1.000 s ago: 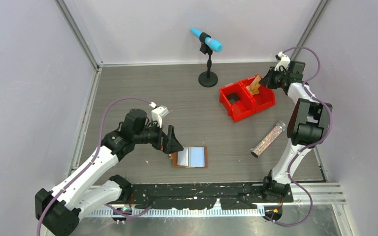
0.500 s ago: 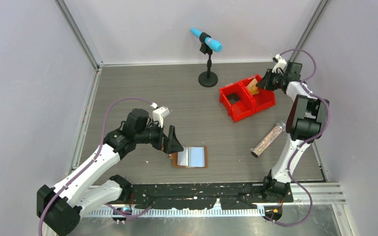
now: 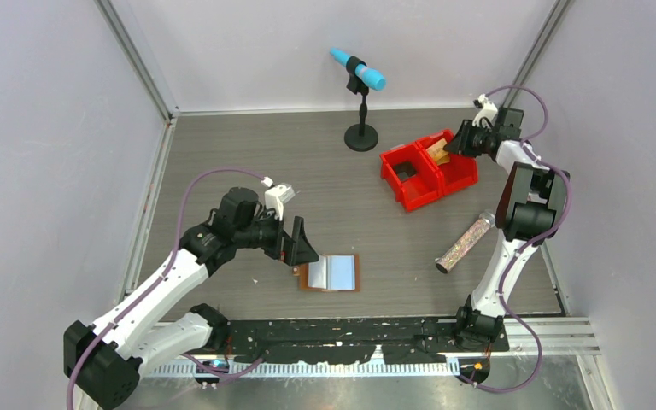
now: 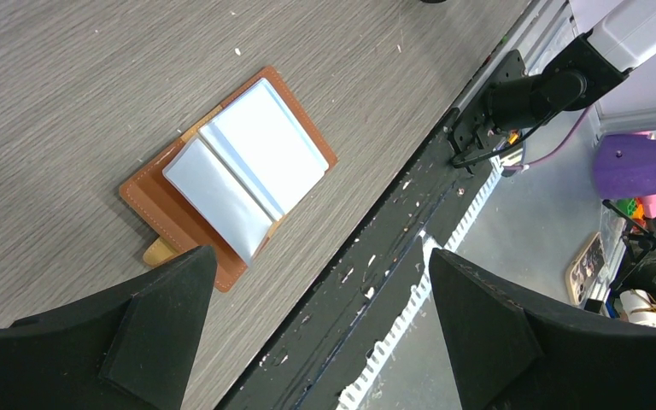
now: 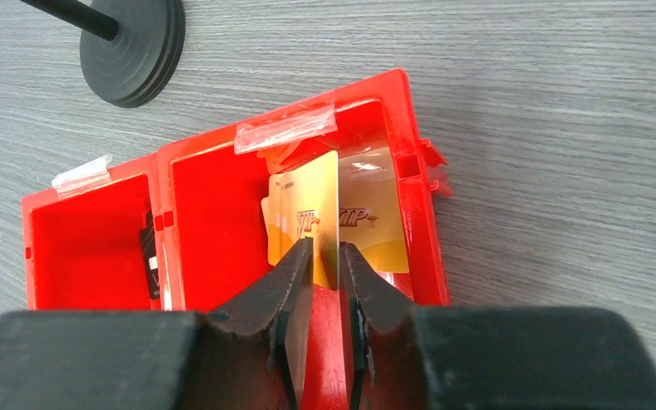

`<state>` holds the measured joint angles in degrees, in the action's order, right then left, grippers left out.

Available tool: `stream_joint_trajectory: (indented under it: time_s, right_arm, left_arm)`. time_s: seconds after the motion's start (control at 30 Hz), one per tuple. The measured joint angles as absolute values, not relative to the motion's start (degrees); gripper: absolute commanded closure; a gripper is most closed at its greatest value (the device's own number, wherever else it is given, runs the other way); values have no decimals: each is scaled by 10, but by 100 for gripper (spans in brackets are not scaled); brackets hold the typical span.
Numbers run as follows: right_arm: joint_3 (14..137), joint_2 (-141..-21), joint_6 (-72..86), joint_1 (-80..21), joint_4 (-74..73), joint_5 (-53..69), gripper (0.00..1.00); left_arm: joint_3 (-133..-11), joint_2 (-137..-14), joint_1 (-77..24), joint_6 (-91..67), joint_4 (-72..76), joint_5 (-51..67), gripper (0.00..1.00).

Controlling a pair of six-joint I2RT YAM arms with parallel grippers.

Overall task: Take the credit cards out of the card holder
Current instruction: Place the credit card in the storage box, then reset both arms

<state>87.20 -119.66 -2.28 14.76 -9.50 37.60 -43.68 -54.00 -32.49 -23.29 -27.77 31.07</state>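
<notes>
The brown card holder (image 3: 331, 273) lies open on the table, its pale blue-grey panels up; it also shows in the left wrist view (image 4: 231, 171). My left gripper (image 3: 301, 248) is open and empty, just left of the holder, over the table's near edge (image 4: 320, 256). My right gripper (image 3: 457, 143) is at the right compartment of the red bins (image 3: 427, 168). Its jaws (image 5: 326, 252) stand slightly apart with a gold card (image 5: 320, 213) upright between them, against the right finger. Another gold card (image 5: 376, 222) lies in that compartment.
A black card (image 5: 149, 256) leans in the left compartment of the bins (image 5: 94, 184). A glitter tube (image 3: 465, 243) lies right of centre. A microphone stand (image 3: 360, 137) with a blue mic stands at the back, its base (image 5: 132, 51) near the bins.
My right gripper has moved a little down toward the bin and the gold card has dropped lower into the right compartment. The left arm has hardly moved.
</notes>
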Motion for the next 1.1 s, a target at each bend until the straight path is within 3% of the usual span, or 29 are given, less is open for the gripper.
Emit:
stream_joint_trajectory:
  time_s: [0.8,1.1]
  right_arm:
    - [924,-1206,13,127,-123,303,60]
    - [880,-1057,50,85,-155,263,54]
  left_arm:
    - [-449,-536,-325,-235,-286,297,1]
    - [-459,-474,-325,-239,-316,240,1]
